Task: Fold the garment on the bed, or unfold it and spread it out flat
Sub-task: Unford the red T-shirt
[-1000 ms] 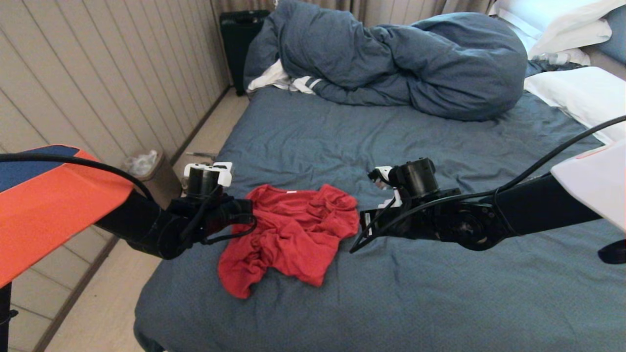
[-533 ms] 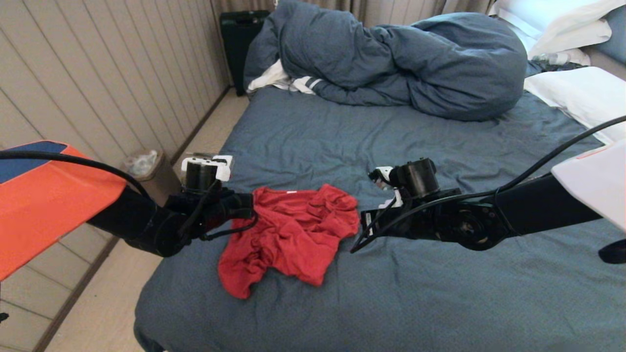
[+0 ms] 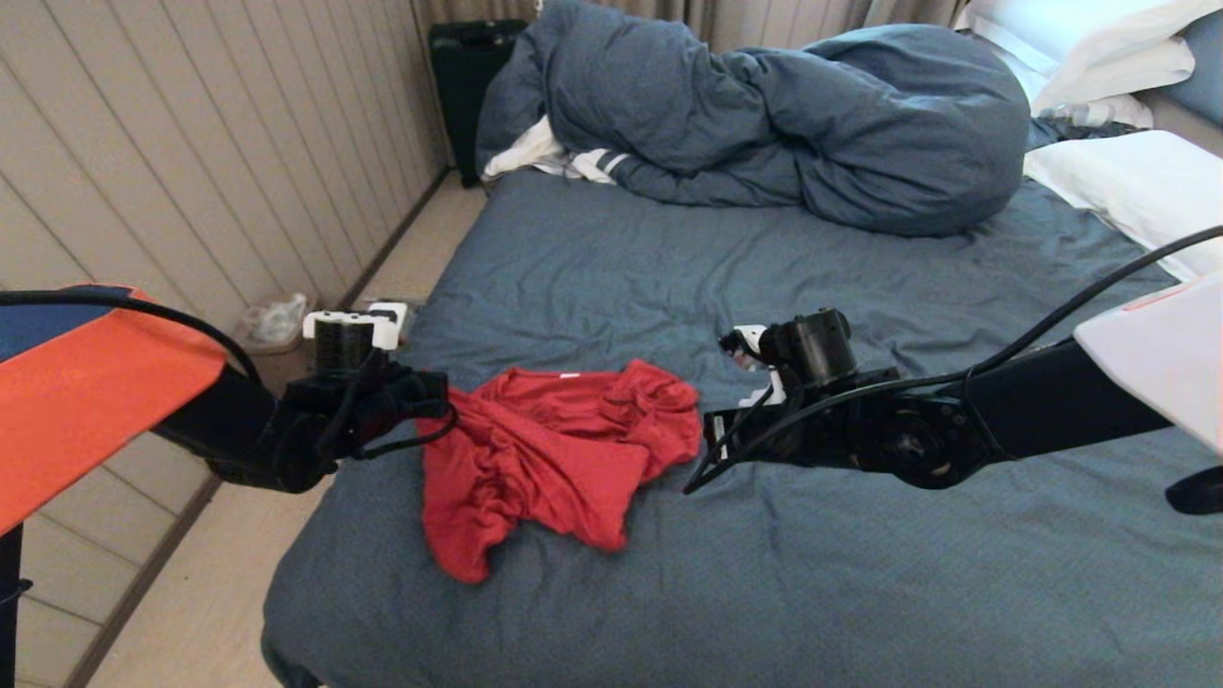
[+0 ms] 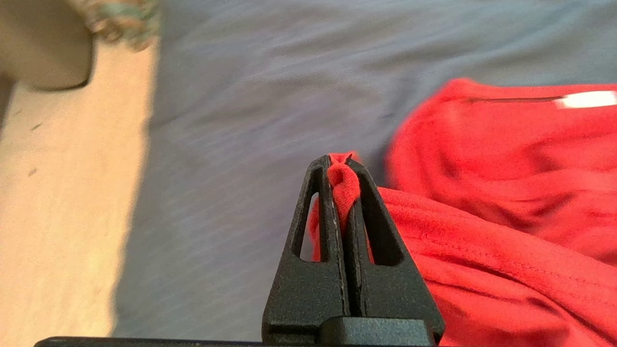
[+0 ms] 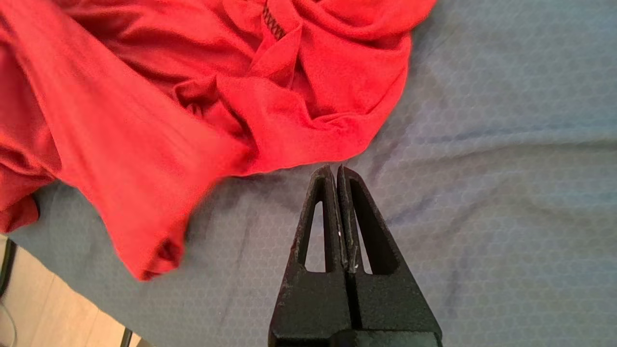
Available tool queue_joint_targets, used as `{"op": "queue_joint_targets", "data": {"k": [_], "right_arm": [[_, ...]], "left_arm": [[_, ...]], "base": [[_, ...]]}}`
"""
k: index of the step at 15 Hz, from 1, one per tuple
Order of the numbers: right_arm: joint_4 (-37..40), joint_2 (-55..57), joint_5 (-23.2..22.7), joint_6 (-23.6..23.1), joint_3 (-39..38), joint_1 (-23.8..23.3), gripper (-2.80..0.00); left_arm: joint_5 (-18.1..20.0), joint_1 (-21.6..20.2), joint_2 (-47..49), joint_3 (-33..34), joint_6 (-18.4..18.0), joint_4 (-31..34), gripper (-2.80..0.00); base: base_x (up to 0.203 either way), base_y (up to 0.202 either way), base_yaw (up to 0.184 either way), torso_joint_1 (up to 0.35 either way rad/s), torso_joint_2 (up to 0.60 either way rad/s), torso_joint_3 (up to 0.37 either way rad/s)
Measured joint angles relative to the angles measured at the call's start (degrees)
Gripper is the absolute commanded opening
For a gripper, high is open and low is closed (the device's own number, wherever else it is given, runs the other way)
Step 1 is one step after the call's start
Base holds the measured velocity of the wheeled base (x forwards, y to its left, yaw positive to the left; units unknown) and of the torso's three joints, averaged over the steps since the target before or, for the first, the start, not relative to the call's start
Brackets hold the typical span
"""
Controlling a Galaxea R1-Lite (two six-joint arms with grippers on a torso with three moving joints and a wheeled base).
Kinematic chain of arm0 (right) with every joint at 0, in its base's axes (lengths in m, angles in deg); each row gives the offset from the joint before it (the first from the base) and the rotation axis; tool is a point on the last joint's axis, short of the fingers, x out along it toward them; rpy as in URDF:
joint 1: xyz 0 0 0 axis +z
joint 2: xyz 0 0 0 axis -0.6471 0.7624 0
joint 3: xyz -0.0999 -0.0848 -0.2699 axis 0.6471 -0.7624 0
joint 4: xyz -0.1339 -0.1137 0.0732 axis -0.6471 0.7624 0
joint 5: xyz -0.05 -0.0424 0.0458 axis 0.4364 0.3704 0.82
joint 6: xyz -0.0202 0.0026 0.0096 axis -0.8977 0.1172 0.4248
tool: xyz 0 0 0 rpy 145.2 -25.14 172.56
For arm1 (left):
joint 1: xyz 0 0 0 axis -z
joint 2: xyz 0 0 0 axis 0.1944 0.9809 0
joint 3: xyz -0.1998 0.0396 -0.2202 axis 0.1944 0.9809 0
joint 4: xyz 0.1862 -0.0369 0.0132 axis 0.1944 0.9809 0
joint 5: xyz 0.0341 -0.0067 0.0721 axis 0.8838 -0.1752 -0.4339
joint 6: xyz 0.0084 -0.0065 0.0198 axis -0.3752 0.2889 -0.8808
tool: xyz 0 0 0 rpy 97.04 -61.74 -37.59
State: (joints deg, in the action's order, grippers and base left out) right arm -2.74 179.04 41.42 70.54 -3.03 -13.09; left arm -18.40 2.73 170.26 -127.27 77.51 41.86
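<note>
- Two arms in head view, one either side of the garment, both low over the bed.
- Garment: red T-shirt, crumpled in a heap on the dark blue-grey sheet, near the bed's front-left corner. No lettering or graphic visible from any view; a small white label shows at the neck opening in the left wrist view.
- Left gripper: fingers clamped together on a small pinch of red fabric at the shirt's left edge. Fabric bulges out between the tips. In head view that edge is drawn out to a stretched point toward the gripper, which sits right at the bed's left side, above the edge of the mattress.
- Right gripper: fingers pressed flat together, nothing between them. Tips sit just off the shirt's right hem, over bare sheet. Not touching cloth as far as I can tell. In head view it's at the shirt's right side.
- Bunched duvet piled at the far end of the bed, well apart from the shirt. White striped cloth tucked under its left end.
- White pillows at the far right.
- Small bin on the floor by the panelled wall, just beyond the left gripper.
</note>
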Motion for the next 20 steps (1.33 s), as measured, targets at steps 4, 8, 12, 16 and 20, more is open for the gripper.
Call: {"op": "queue_joint_targets", "data": {"k": [4,8,12,16,20], "right_arm": [[0.4,0.68,-0.02,0.22,1.92,0.3,-2.8],[2.34,1.88,0.2,0.4,5.68,1.34,-2.8],[5.1,2.54,0.2,0.81,8.09,2.97,-2.8],[10.99,5.46,0.17,4.83,15.15,3.8,-2.8],[17.41,10.67,0.42,8.09,25.52,5.23,-2.8]], "left_arm": [[0.01,1.2,-3.05,3.33,0.02,-0.2,-2.8],[-0.09,6.56,-9.78,9.21,0.02,-0.07,-2.8],[-0.57,10.63,-16.62,17.38,0.06,-0.11,-2.8],[-0.63,12.43,-23.97,23.02,0.2,0.69,-2.8],[-0.65,15.04,-31.25,29.2,0.28,1.52,-2.8]], "base": [[0.0,0.0,0.0,0.0,0.0,0.0],[0.0,0.0,0.0,0.0,0.0,0.0],[0.0,0.0,0.0,0.0,0.0,0.0],[0.0,0.0,0.0,0.0,0.0,0.0],[0.0,0.0,0.0,0.0,0.0,0.0]]}}
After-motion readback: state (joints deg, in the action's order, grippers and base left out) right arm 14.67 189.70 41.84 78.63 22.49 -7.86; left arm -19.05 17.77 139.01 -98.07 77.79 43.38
